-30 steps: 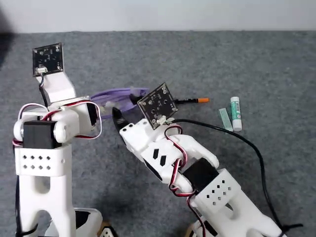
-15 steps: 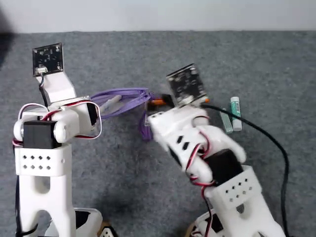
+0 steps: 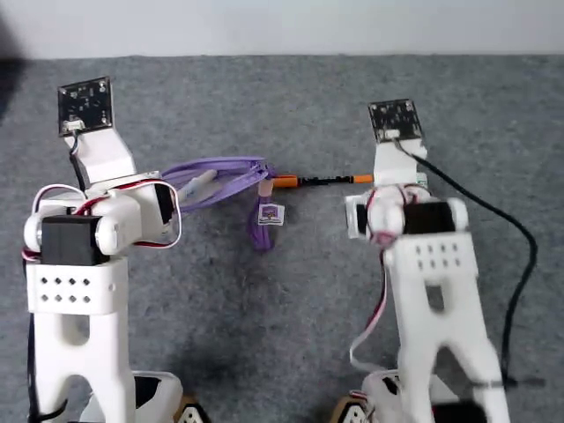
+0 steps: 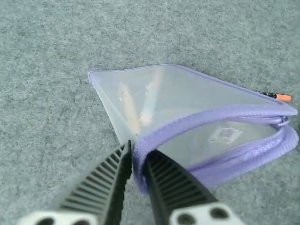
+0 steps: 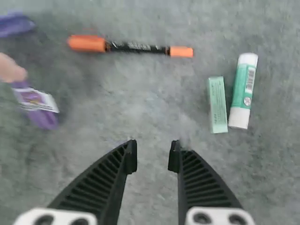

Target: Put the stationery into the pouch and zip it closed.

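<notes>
The left arm (image 3: 97, 229) has its jaws clenched on the purple zipper edge of the pouch (image 4: 187, 105), right at the corner. That lifts the lip, so the mouth gapes open. Two pale sticks (image 4: 138, 105) show through the clear wall, so something is already inside.

The right arm (image 3: 423, 238) hangs above the grey surface (image 3: 493, 115), jaws released and empty. Ahead of them lies the marker (image 5: 129, 46), its thicker orange end just beside the pouch mouth. The green eraser block (image 5: 216, 104) and the glue stick (image 5: 243, 90) sit side by side, well apart from the pouch.

Here's the danger:
- **Marker:** It runs along the line the jaws close on, so without a wrist turn they'd likely skid off it or send it rolling.
- **Eraser and glue stick:** They lie so close that a grab at one may knock the other.
- **Pouch grip:** The left pinch holds only a thin strip, and a hard shove could tug it free and collapse the mouth.
- **Hanging tag (image 5: 35, 101):** It might snag whatever comes in.
</notes>
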`<state>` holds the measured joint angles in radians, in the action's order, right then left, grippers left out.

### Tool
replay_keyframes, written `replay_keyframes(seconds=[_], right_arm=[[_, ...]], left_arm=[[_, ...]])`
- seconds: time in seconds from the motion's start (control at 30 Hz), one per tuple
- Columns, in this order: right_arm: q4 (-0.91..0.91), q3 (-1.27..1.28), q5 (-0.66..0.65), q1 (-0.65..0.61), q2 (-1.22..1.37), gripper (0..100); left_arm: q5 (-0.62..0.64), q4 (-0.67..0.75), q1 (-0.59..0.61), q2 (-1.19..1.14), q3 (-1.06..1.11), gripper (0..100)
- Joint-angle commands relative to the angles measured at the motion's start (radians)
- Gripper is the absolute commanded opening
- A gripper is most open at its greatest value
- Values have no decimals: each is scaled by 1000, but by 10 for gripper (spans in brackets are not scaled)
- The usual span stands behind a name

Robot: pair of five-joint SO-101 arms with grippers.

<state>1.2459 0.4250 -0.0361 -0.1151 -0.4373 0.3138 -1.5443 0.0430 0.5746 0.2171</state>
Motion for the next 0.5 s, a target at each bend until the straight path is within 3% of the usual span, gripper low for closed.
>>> replay_keyframes(seconds=[0.0, 0.3, 0.47], right_arm=[[53, -152, -52, 41, 160, 117], [252, -638, -58, 70, 624, 125], [403, -901, -58, 76, 829, 253]], left_arm=[[5, 18, 58, 8, -13, 15], [-2, -11, 87, 8, -12, 15], [-21, -11, 89, 8, -12, 15]])
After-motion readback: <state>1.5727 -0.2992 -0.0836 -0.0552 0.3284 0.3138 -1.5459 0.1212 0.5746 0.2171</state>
